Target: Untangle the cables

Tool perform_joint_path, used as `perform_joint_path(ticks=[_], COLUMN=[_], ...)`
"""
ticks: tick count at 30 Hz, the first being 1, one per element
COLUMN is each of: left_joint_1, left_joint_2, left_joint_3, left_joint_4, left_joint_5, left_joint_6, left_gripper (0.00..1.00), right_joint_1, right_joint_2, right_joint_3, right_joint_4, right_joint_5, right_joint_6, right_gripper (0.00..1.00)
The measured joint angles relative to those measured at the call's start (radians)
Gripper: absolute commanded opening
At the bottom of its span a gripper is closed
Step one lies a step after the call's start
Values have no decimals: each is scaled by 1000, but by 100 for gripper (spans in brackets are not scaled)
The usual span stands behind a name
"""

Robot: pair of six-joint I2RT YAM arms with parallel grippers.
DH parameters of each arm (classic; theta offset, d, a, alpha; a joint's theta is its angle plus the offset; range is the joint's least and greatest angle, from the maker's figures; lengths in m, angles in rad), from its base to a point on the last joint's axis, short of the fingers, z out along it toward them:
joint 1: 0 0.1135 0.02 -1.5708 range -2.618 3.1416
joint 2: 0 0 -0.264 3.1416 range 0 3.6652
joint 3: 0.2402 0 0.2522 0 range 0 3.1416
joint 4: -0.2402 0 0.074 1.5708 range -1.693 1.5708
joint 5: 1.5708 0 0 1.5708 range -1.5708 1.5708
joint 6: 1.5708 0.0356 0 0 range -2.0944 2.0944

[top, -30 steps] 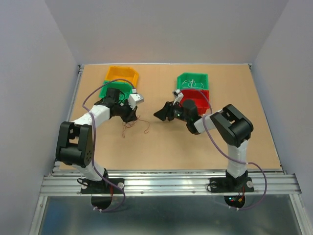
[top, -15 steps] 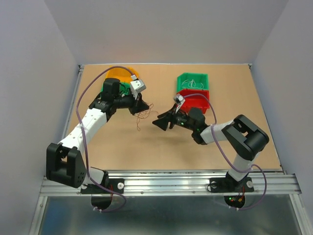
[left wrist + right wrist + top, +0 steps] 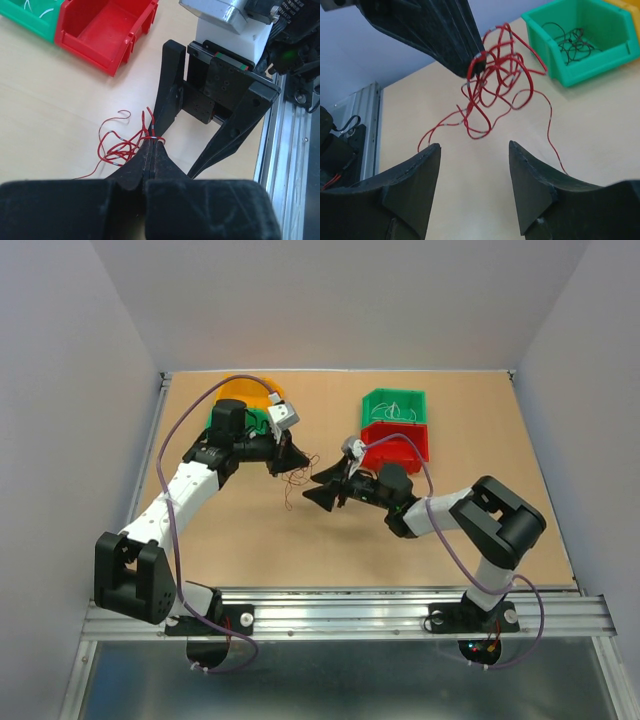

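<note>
tan table (image 3: pixel 350 550), left fingers (image 3: pixel 137 167) pinching cables (image 3: pixel 492 75), right fingers (image 3: pixel 410 185) open nearby, red bin (image 3: pixel 95 54)

No text, label, brand or number is legible in any view. You will find one trace of print: a short row of small pale characters on the black motor housing (image 3: pixel 294 6), above and to the right of the open black right-arm pincer (image 3: pixel 172 155) in the left wrist view. It is too small and blurred to read.
</note>
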Motion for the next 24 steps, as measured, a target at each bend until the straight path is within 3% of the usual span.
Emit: perform_joint_path(ticks=[3, 4, 6, 7, 8, 9, 10, 18, 24], left_joint_1=[-1, -1, -1, -1, -1, -1, -1, -1, 11], left_joint_2=[0, 0, 0, 0, 0, 0, 0, -45, -203], left_joint_3=[-1, -3, -12, -18, -21, -26, -29, -46, -109], left_joint_4=[0, 0, 1, 0, -1, -2, -7, -45, 31], left_joint_5=[15, 18, 21, 25, 27, 32, 37, -2, -295], left_joint_6=[4, 6, 10, 13, 15, 22, 29, 80, 45], left_gripper=[0, 0, 0, 0, 0, 0, 0, 0, 0], right_joint_1=[0, 0, 0, 0, 0, 0, 0, 0, 0], right_joint_2=[16, 28, 44, 52, 54, 61, 66, 61, -108], right_joint_3=[16, 18, 18, 18, 18, 22, 24, 11, -166], right_joint_4=[45, 74, 101, 111, 114, 115, 118, 132, 132], right_joint_5=[1, 1, 7, 16, 24, 30, 40, 158, 375], right_joint_6=[-3, -3, 5, 5, 8, 5, 13, 12, 27], right_gripper=[59, 54, 40, 21, 10, 10, 3, 1, 1])
